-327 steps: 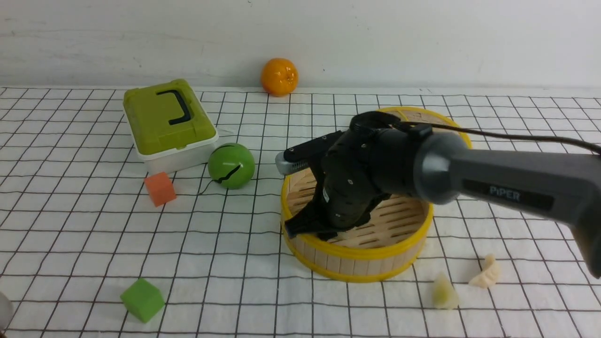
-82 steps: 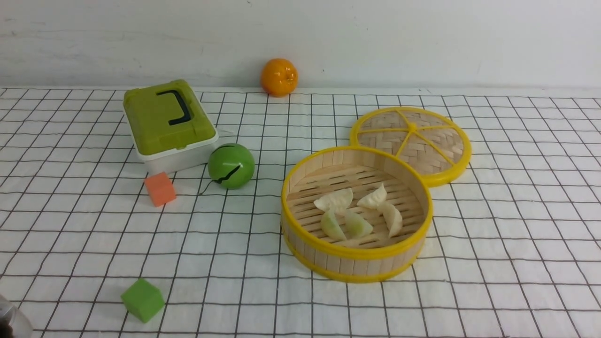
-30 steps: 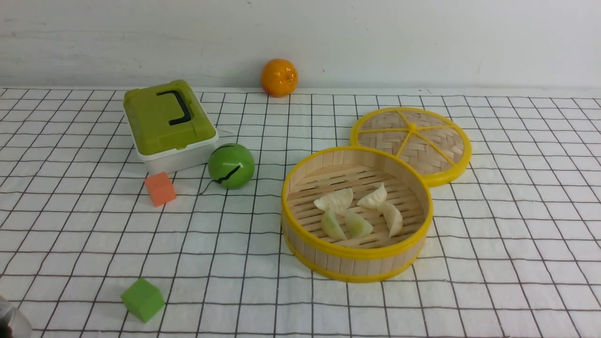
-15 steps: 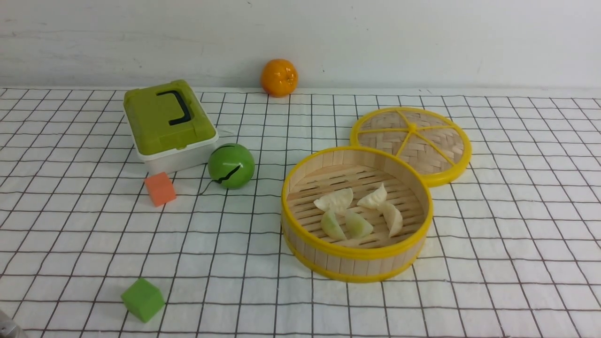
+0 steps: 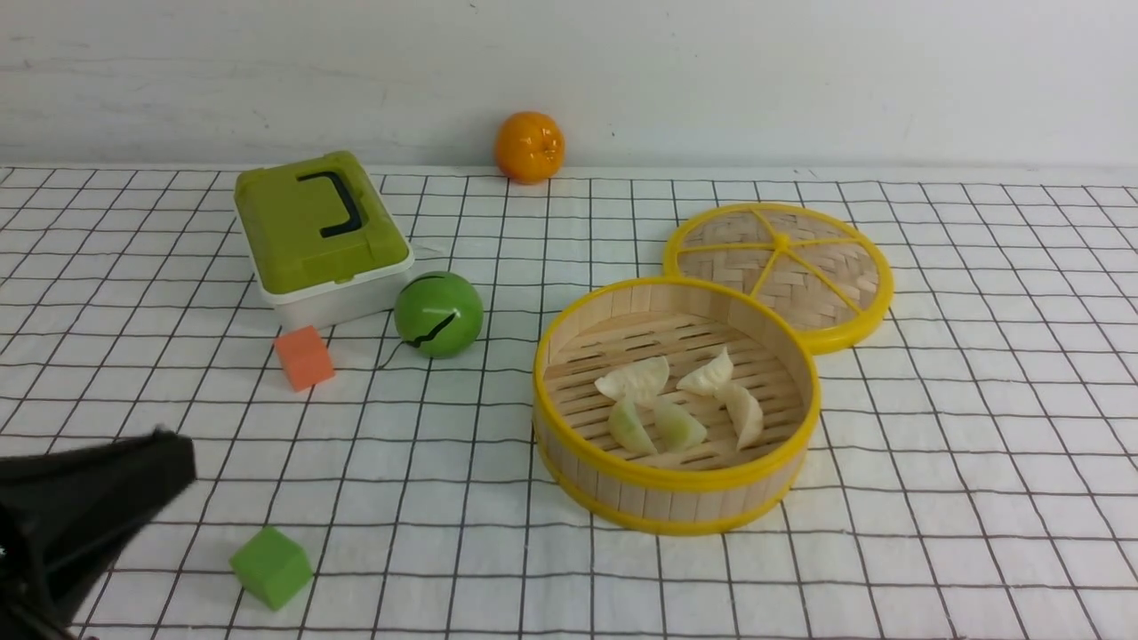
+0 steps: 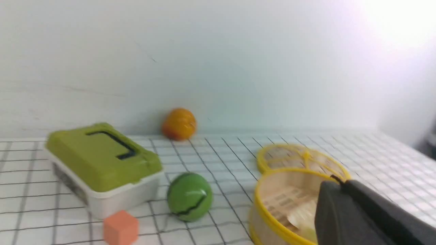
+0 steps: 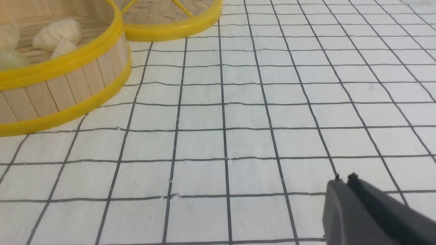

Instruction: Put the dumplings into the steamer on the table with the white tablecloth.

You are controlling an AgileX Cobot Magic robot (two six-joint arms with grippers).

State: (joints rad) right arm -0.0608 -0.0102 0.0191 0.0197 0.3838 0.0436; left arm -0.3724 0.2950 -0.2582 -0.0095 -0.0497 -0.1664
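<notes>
Lid (image 5: 780, 271) touching steamer (image 5: 673, 498), behind

Steamer (image 5: 676, 498): pale wood slats, yellow rims. Dumplings (image 5: 680, 404): cream, pale green. Tablecloth (image 5: 933, 462): white, black grid. Far-left box (image 5: 320, 236): olive-green lid, white base.

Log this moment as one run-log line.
dumplings: all five in steamer | left gripper: shut, empty, high above table | right gripper: shut, empty, over white tablecloth

The table (image 5: 978, 498) bears steamer (image 5: 676, 498), lid (image 5: 782, 271), box (image 5: 316, 240), 2 cubes (image 5: 270, 566).
</notes>
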